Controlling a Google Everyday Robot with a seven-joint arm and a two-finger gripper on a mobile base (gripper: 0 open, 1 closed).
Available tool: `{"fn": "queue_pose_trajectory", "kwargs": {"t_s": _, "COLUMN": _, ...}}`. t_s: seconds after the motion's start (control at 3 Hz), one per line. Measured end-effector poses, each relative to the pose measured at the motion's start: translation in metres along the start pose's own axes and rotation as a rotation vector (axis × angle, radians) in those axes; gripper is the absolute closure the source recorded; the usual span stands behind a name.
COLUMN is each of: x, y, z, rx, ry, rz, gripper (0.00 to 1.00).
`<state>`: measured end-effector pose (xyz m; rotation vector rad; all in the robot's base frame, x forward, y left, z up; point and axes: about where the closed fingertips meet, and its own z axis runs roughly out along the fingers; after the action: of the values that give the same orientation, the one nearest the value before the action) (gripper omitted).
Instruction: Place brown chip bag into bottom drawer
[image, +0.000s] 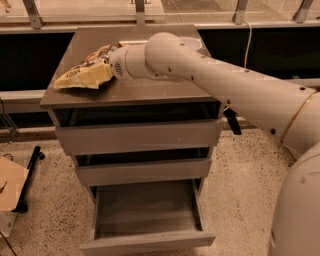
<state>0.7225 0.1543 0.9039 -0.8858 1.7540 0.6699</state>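
The brown chip bag (76, 76) lies on the left part of the cabinet top (150, 92), with a yellow end towards the left edge and a dark brown stretch behind. My gripper (98, 75) reaches in from the right and sits on or against the bag's right half, hiding that part. The bottom drawer (147, 243) is pulled out at floor level, and I see nothing lying on its bare floor. The two drawers above it are pushed in.
A white bowl (194, 44) at the back right of the cabinet top is mostly hidden by my arm. A flat cardboard piece (9, 189) and a black bar (31, 172) lie on the floor to the left. A black cable end (232, 121) hangs to the right of the cabinet.
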Motion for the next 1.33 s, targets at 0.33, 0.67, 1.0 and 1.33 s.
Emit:
{"fn": "queue_pose_trajectory", "kwargs": {"t_s": 0.33, "x": -0.005, "y": 0.026, "z": 0.02, "rx": -0.083, "ry": 0.012, "rz": -0.006, "gripper": 0.0}}
{"fn": "queue_pose_trajectory", "kwargs": {"t_s": 0.67, "x": 0.004, "y": 0.036, "z": 0.038, "rx": -0.111, "ry": 0.033, "rz": 0.011, "gripper": 0.0}}
{"fn": "queue_pose_trajectory", "kwargs": {"t_s": 1.0, "x": 0.024, "y": 0.024, "z": 0.048, "rx": -0.071, "ry": 0.051, "rz": 0.061, "gripper": 0.0}}
{"fn": "queue_pose_trajectory", "kwargs": {"t_s": 1.33, "x": 0.034, "y": 0.002, "z": 0.046, "rx": 0.017, "ry": 0.049, "rz": 0.106, "gripper": 0.18}}
